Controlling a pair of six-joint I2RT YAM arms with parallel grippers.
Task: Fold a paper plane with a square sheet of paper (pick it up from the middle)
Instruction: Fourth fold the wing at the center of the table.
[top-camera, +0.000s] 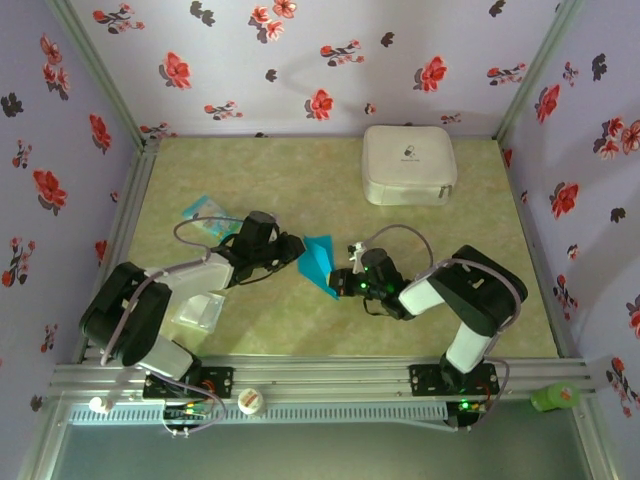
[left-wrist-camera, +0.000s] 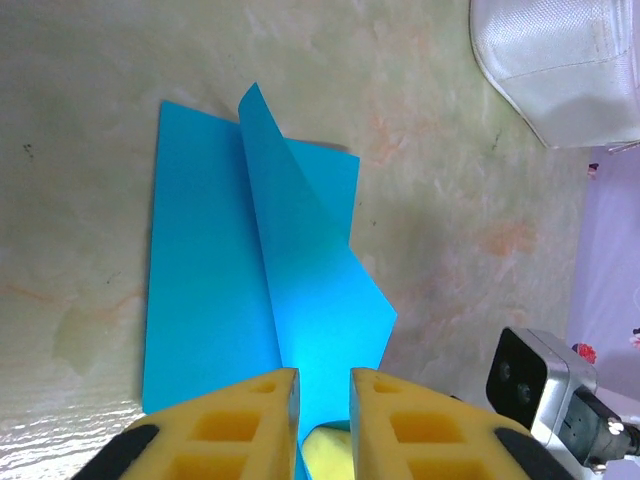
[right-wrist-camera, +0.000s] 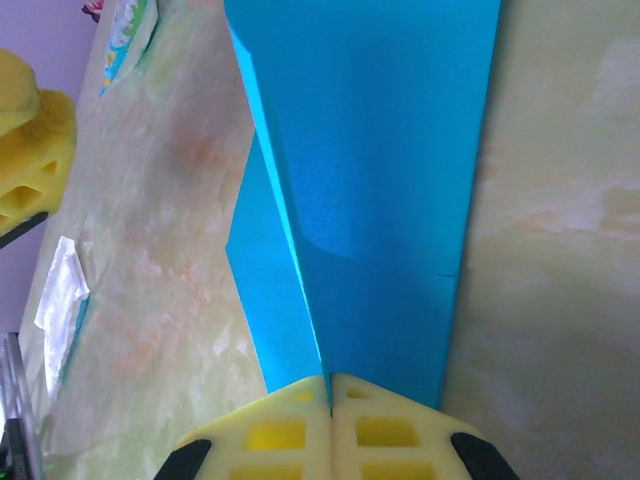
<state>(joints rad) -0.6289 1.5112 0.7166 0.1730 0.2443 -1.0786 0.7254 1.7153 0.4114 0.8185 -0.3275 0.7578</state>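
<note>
Two yellow-padded grippers meet mid-table at the thin teal-blue paper sheet (top-camera: 320, 262), which lies partly folded (one flap stands up along a crease) on the mottled green tabletop (top-camera: 300, 180). The right gripper (right-wrist-camera: 330, 400) has its fingers pressed together, pinching the sheet's near end. The left gripper (left-wrist-camera: 323, 400) stands slightly parted, with the raised flap showing beyond the gap.
</note>
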